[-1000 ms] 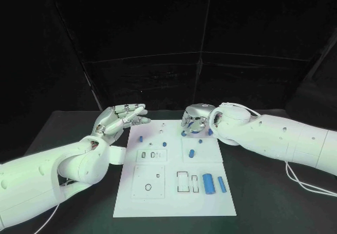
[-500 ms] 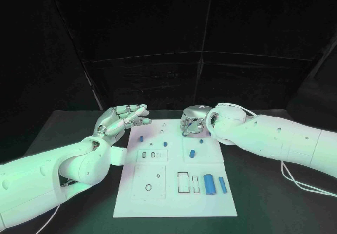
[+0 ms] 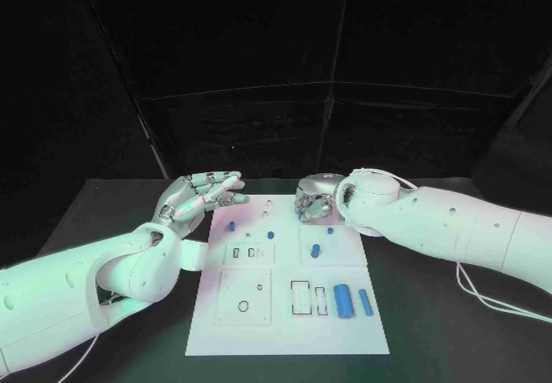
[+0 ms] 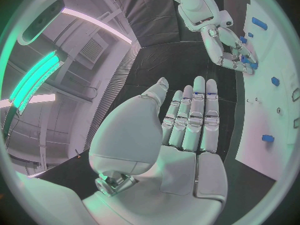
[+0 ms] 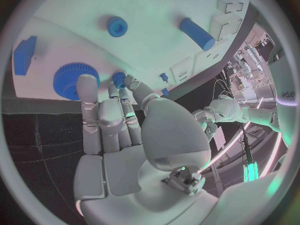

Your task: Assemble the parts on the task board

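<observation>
The white task board (image 3: 288, 319) lies mid-table with several blue parts on it. My right hand (image 3: 314, 199) reaches down over the board's far end. In the right wrist view its fingers (image 5: 100, 110) are bent and close together, one tip touching a large blue gear (image 5: 67, 80). A small blue gear (image 5: 119, 76) stands close beside the thumb tip. My left hand (image 3: 202, 195) hovers open at the board's far left corner, fingers straight (image 4: 194, 120), holding nothing. The left wrist view shows the right hand (image 4: 228, 45) on the board (image 4: 275, 110).
A thick blue cylinder (image 3: 341, 300) and a thin one (image 3: 364, 302) lie at the board's near right beside empty slots. Smaller blue pieces (image 3: 314, 252) (image 3: 270, 236) (image 3: 230, 227) sit mid-board. A blue ring (image 5: 117, 26) and blue block (image 5: 25, 55) lie near the right hand.
My right hand has barely moved, only sinking slightly toward the board. The left hand has stayed in place.
</observation>
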